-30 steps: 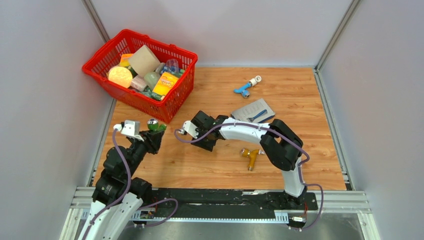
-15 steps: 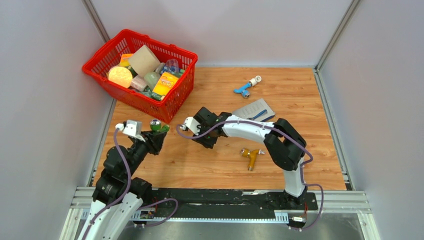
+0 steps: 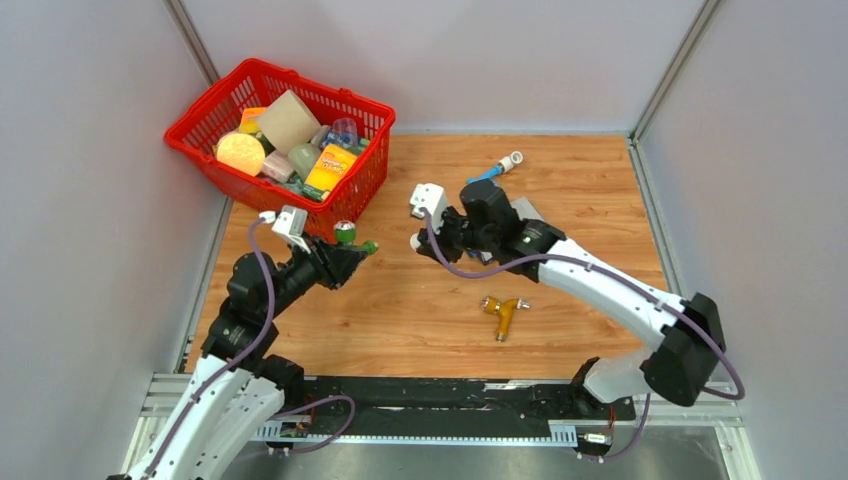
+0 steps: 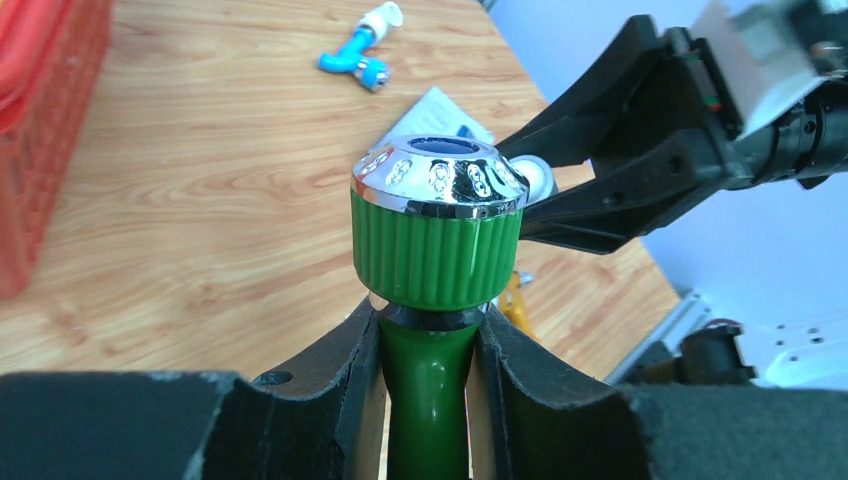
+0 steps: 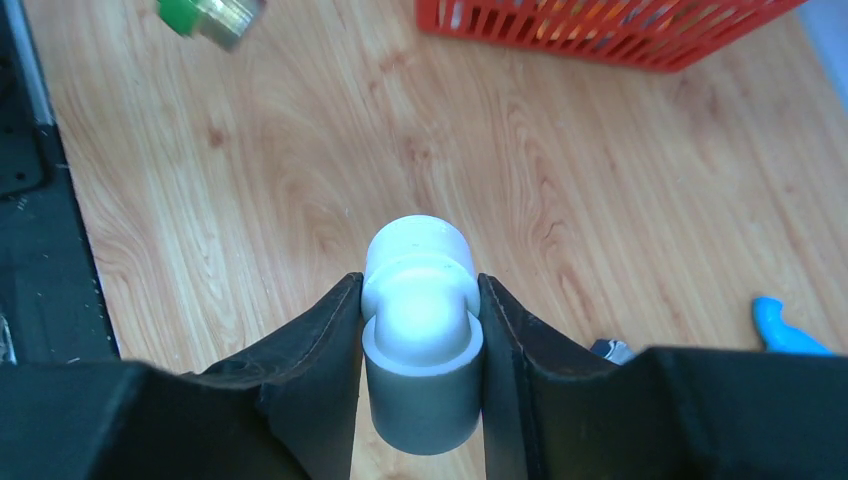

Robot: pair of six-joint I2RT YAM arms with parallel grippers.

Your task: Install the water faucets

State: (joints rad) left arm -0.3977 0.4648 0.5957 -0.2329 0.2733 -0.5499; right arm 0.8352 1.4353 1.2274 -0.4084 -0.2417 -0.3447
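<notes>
My left gripper [image 3: 338, 258] is shut on the stem of the green faucet [image 3: 349, 242], which it holds off the table with the chrome-topped knob [image 4: 437, 190] uppermost. My right gripper [image 3: 438, 238] is shut on a white elbow pipe fitting [image 5: 420, 300] and faces the left gripper across a gap of about a hand's width. In the left wrist view the right gripper [image 4: 620, 160] sits just behind the knob. The orange-yellow faucet [image 3: 500, 313] lies on the table in front of the right arm. The blue faucet [image 3: 488, 177] lies at the back with a white fitting [image 3: 513, 159] on its end.
A red basket [image 3: 352, 205] full of assorted items stands at the back left, close behind the left gripper. A flat grey packet [image 3: 530, 212] lies mostly hidden under the right arm. Grey walls enclose the wooden table [image 3: 420, 320] on three sides.
My right gripper has lifted with the white elbow. My left gripper has moved right and back with the green faucet.
</notes>
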